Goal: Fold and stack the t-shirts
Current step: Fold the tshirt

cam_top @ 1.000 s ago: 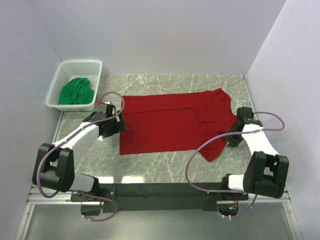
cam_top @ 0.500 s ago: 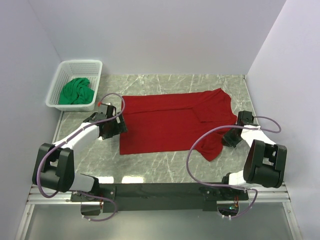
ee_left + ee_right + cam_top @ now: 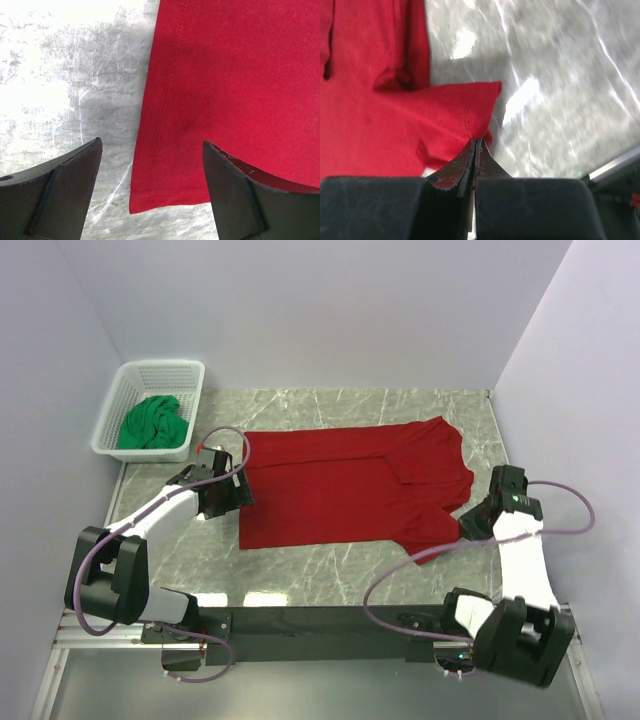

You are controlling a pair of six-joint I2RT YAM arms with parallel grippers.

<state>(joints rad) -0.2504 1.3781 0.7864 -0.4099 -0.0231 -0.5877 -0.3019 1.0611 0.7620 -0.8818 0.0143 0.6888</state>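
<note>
Folding red t-shirt (image 3: 340,495), flat on marble table (image 3: 330,565): right gripper (image 3: 476,142) pinched shut on near sleeve tip, left gripper (image 3: 151,145) spread open over hem corner; best lift sleeve low, draw outward without dragging body cloth.

The grey marble table (image 3: 330,565) lies bare along its near and far edges, a deep red fabric t-shirt (image 3: 330,485) covers the middle, and a white plastic lattice basket (image 3: 160,380) blocks the far-left corner.
</note>
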